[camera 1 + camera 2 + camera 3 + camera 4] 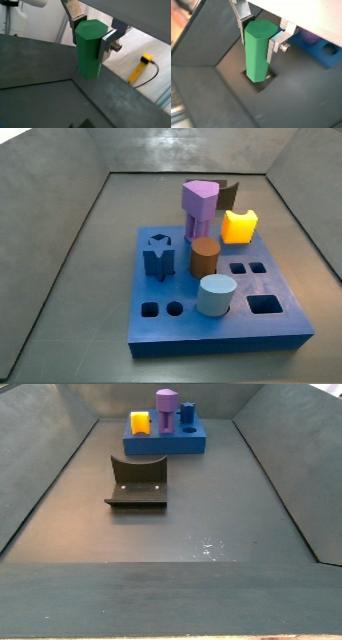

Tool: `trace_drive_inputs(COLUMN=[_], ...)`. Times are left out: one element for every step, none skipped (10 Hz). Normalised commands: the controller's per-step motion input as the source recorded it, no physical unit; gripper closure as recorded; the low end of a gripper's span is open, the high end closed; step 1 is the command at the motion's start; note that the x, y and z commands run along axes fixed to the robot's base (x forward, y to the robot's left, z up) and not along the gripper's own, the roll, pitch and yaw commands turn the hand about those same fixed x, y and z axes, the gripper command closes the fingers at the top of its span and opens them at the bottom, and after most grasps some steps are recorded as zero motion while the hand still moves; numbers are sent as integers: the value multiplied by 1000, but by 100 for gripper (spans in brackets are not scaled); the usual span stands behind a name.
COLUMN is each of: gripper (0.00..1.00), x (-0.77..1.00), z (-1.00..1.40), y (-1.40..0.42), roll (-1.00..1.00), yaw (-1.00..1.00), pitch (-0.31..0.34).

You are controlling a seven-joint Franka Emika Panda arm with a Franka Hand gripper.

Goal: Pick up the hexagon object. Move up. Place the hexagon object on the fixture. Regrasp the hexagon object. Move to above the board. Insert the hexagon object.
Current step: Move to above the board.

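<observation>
wrist views both show my gripper (92, 36) closed on the hexagon object (89, 50), a bright green prism. it hangs at a tilt between the silver fingers (107, 46), clamped near its top end, most of its length sticking out below the pads. in a wrist view the peg's lower end (255, 76) sits at a dark recess in the grey floor; can't tell if it touches. a blue block (319, 50) shows off to one side behind the fingers. in a wrist view a yellow-tipped cable (141, 67) lies outside the bin wall.

side views don't show the gripper or green peg at all. in a side view the board (214, 298) is a blue slab w/ cut-outs, carrying a purple peg (199, 208), yellow block (239, 226), brown cylinder (205, 257) and pale cylinder (217, 295). in a side view the fixture (138, 482), dark l-shaped, stands on the floor in front of the board (167, 439), apart from it.
</observation>
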Motion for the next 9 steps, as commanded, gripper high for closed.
trace_drive_inputs(gripper=[100,100,100,100,100,100,100,100,100], x=[-498,-506,-545,-485,-288,-181,-116,-96,-78], z=[2,-5,15,7,-1,5,-3,-5,1], y=[-1000,-1000,-1000,-846,-422,-228,-92,-60,-18], roll=[-1000,-1000,-1000,-1000,-1000,-1000,-1000,-860,-553], yaw=[-200,-203,-211,-212,-210,-203,-187,-156,-83], pitch=[-90,-84,-69,-67,-56,-44,-36,-38,-36])
